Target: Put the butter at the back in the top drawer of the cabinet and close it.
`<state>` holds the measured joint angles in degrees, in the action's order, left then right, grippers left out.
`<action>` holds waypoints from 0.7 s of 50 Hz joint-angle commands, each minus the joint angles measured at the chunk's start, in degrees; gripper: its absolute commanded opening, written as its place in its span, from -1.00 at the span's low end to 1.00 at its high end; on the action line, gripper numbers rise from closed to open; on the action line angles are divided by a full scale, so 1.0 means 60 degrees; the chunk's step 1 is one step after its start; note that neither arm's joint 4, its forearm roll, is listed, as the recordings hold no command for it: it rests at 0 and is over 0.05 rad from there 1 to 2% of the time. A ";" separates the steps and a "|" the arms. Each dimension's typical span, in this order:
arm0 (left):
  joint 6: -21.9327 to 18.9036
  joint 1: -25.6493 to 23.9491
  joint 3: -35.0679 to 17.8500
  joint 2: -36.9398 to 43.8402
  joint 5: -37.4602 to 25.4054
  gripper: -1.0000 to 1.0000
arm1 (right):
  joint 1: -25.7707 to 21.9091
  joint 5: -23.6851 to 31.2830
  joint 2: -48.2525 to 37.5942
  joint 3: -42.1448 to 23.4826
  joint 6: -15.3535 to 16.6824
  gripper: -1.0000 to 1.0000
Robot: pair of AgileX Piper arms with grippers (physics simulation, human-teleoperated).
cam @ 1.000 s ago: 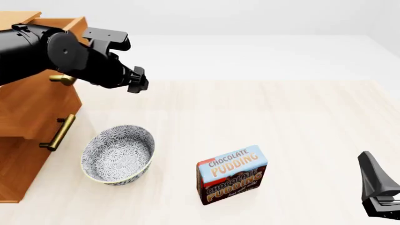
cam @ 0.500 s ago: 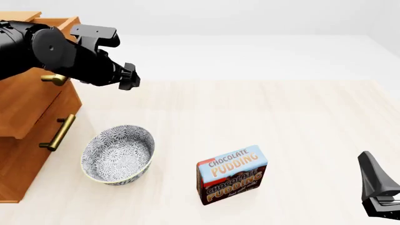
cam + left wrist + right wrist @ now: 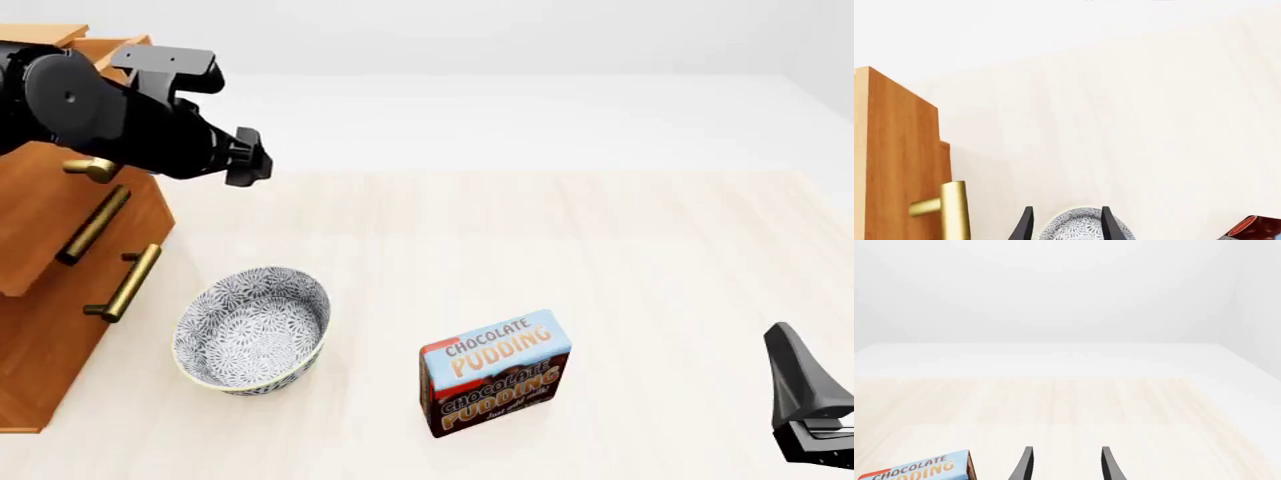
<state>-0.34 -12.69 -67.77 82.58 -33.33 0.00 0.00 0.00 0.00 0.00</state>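
The butter shows in no view. The cabinet stands at the table's left edge. Its top drawer still sticks out a little, and its brass handle shows under my left arm. My left gripper hovers just right of that drawer front, open and empty. In the left wrist view the left gripper frames the bowl, with the cabinet and a brass handle beside it. My right gripper rests at the near right, open with nothing between its fingers.
A patterned grey bowl sits in front of the cabinet. A Chocolate Pudding box stands upright near the table's middle front, and its top edge shows in the right wrist view. The bottom drawer's handle juts out near the bowl.
My left arm has moved left toward the cabinet. The top drawer front has slid back with it, and the middle drawer's handle has come into view.
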 commanded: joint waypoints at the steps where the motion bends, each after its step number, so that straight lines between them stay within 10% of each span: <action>1: -0.0065 0.0279 0.0054 -0.0148 -0.0009 1.00 | 0.0000 0.0000 0.0000 0.0000 0.0000 1.00; 35: -0.0229 0.0986 0.0128 -0.0018 0.0159 1.00 | 0.0000 0.0000 0.0000 0.0000 0.0000 1.00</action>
<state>-1.48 -7.97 -66.94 81.72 -32.80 0.00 0.00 0.00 0.00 0.00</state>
